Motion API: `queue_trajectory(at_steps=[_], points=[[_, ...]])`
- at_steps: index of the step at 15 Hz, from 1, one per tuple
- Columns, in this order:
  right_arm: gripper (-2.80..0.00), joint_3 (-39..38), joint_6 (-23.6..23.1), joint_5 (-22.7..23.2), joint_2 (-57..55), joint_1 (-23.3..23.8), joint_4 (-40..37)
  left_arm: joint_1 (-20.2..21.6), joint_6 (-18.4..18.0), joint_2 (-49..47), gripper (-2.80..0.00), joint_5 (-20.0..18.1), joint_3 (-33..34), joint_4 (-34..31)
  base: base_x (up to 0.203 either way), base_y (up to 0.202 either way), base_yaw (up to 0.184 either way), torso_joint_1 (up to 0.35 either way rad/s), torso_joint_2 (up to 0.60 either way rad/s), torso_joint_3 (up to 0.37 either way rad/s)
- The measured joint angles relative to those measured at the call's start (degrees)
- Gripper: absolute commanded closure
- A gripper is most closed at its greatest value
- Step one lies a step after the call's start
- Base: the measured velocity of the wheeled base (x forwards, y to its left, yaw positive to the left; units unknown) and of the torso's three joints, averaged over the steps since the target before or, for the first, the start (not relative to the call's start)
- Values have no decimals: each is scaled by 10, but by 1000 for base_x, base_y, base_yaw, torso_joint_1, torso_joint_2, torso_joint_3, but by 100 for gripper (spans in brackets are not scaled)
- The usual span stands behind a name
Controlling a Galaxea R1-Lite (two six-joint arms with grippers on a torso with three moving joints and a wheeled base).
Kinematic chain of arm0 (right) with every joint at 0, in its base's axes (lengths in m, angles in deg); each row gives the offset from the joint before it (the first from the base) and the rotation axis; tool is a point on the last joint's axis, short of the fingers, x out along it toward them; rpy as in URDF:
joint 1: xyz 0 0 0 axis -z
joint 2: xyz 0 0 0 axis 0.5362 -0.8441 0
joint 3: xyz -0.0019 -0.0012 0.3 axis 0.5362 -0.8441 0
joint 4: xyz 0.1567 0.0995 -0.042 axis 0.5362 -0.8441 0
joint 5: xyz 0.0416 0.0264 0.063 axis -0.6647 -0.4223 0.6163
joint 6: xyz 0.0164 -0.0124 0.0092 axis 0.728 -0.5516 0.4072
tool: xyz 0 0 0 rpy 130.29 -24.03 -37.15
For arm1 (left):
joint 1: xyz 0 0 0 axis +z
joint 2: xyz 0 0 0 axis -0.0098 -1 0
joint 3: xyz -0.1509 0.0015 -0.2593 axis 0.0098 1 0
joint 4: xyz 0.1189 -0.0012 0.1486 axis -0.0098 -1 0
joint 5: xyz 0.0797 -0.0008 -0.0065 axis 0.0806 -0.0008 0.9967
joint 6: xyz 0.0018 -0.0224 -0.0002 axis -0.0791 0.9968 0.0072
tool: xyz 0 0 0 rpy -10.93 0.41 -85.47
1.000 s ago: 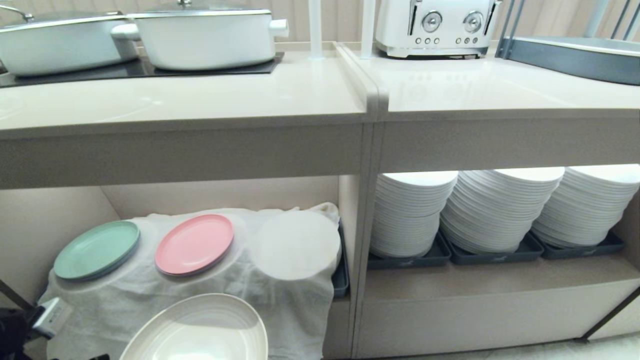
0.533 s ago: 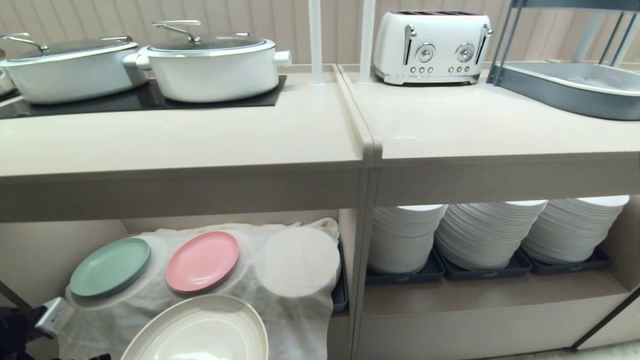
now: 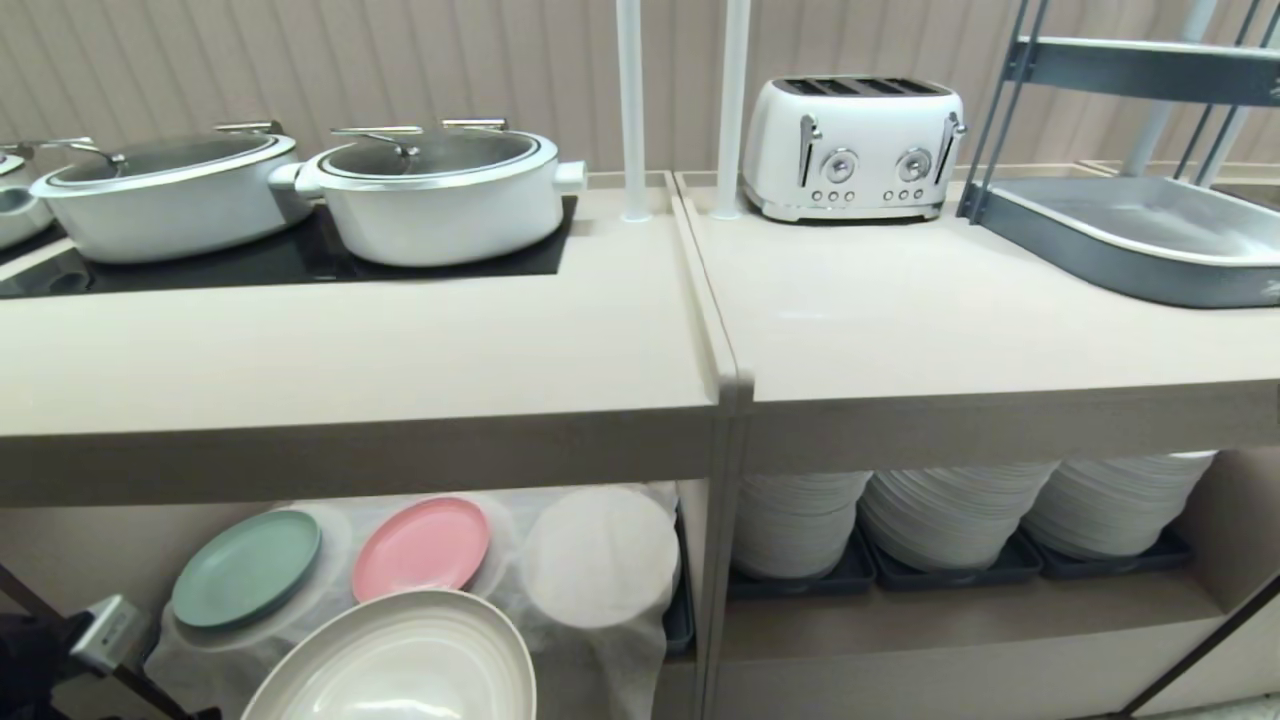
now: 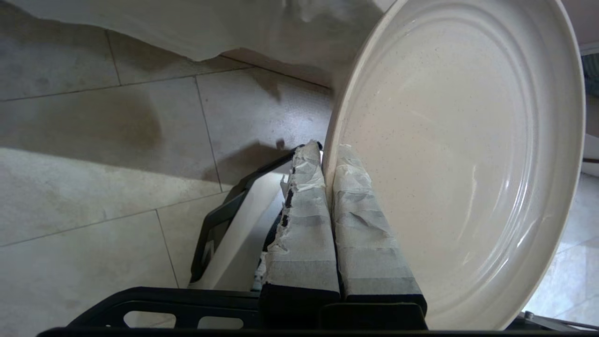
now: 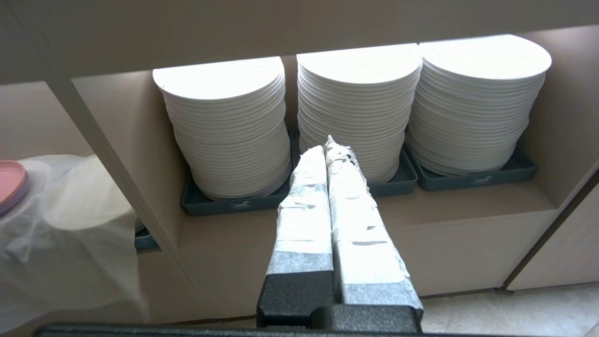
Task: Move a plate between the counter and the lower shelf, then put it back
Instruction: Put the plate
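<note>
Your view has slid up since a moment ago, so you now see more of the counter (image 3: 350, 370) top and less of the lower shelf (image 3: 600, 560) (the camera rose; the things stayed put). Your left gripper (image 4: 327, 154) is pinched tight on the rim of the plate (image 3: 400, 660), held low and near you in front of the shelf, so it looks ready to go up onto the counter. Mind the thick front edge and the white pots (image 3: 440, 195) at the far left; your right gripper (image 5: 327, 150) is closed and empty, facing the white plate stacks (image 5: 360, 107).
</note>
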Motion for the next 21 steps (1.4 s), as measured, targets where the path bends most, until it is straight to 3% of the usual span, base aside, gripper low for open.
queue_trajectory(at_steps=[12, 15, 21], points=[[0, 0, -1, 0, 0, 0, 0, 1, 4, 0, 0, -4, -1, -2, 0, 0, 0, 261, -564, -301], [0, 0, -1, 0, 0, 0, 0, 1, 30, 0, 0, -6, -4, -2, 0, 0, 0, 194, -387, -208], [0, 0, -1, 0, 0, 0, 0, 1, 46, 0, 0, -6, -4, -2, 0, 0, 0, 164, -341, -171]])
